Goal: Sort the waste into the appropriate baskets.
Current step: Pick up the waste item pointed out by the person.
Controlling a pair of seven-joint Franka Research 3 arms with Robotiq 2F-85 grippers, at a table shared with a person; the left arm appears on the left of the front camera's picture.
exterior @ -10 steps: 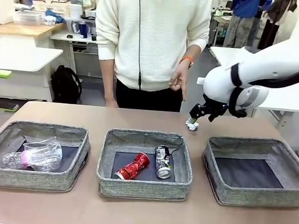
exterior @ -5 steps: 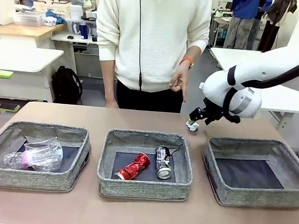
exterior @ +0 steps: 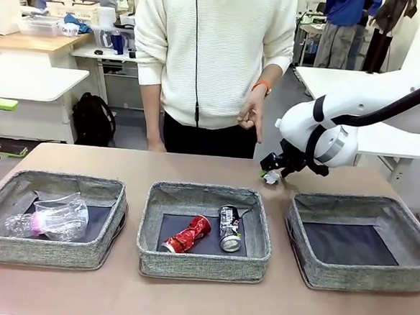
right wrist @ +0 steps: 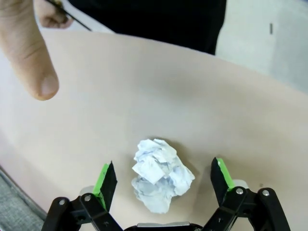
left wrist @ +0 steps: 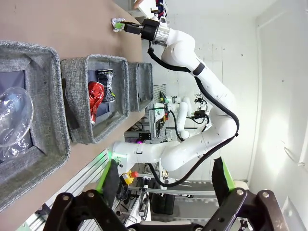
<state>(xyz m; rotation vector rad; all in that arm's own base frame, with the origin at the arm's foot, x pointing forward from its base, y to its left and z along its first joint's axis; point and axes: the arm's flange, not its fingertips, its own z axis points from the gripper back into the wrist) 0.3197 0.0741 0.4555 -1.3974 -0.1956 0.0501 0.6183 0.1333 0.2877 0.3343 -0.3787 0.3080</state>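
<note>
paper wad (right wrist: 160,174) between end effector (right wrist: 163,179) fingers

Left basket (exterior: 112,219): flattened clear bottle (exterior: 29,224), clear cup (exterior: 62,216). Middle basket (exterior: 203,261): crushed red can (exterior: 187,234) beside dark can (exterior: 228,228). Right basket (exterior: 300,254). White paper wad (right wrist: 160,174) on table behind it.

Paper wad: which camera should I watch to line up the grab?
The right wrist view. There the paper wad lies large and sharp on the table between the open right gripper fingers. In the front view it is a small white speck partly behind that gripper; in the left wrist view, tiny and far off.
</note>
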